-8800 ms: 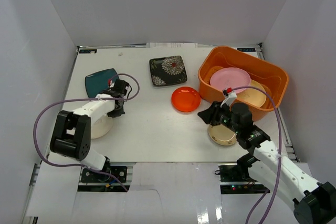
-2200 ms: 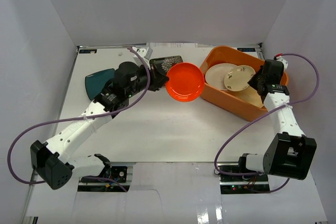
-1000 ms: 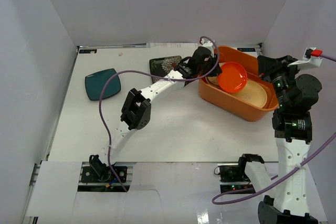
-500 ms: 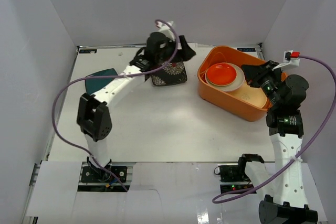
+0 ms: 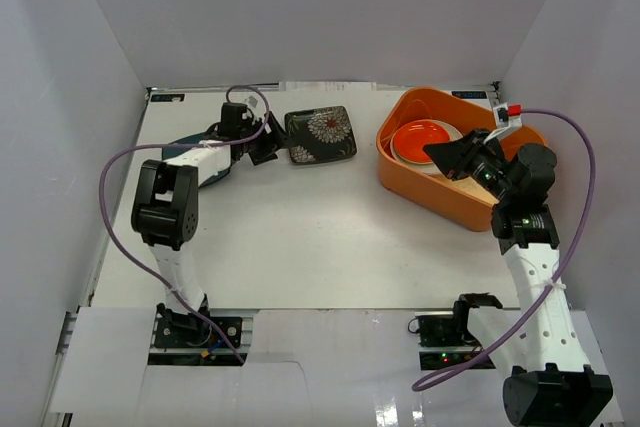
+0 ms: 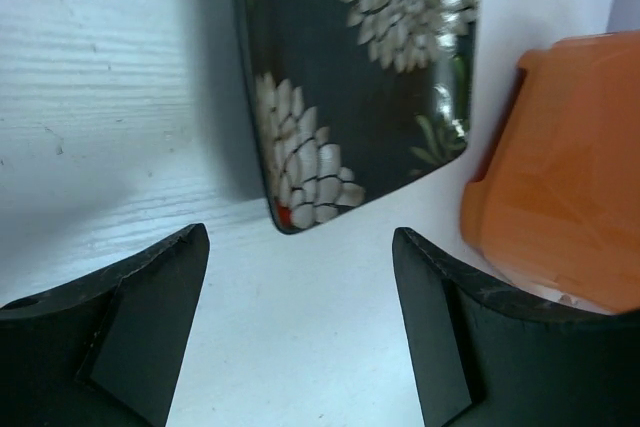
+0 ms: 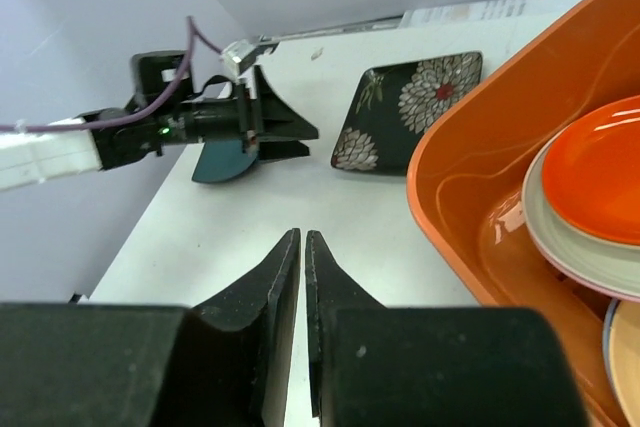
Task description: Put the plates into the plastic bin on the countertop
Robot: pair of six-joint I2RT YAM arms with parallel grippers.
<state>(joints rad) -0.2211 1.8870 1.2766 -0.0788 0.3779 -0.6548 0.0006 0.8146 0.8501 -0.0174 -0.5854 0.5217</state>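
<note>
An orange plastic bin point(image 5: 455, 199) stands at the right of the white countertop point(image 5: 300, 237). Inside it a red-orange plate point(image 5: 419, 136) lies on a cream plate point(image 7: 563, 240), with a tan plate point(image 7: 622, 347) lower down. A square black plate with white flowers point(image 5: 320, 134) lies flat left of the bin. My left gripper point(image 5: 268, 146) is open and empty, low beside that plate's left edge point(image 6: 350, 77). A teal plate point(image 5: 205, 166) lies partly under the left arm. My right gripper point(image 5: 436, 152) hangs shut and empty over the bin's near-left side.
White panels wall the countertop on the left, back and right. A purple cable point(image 5: 115, 197) loops beside the left arm and another point(image 5: 575, 207) arcs from the right wrist. The bin's corner point(image 6: 560, 197) shows close to my left gripper's right finger point(image 6: 440, 327).
My left gripper let go of the red-orange plate in the bin, opened, and swung back left to the black flowered plate. The right gripper moved toward the bin's left side.
</note>
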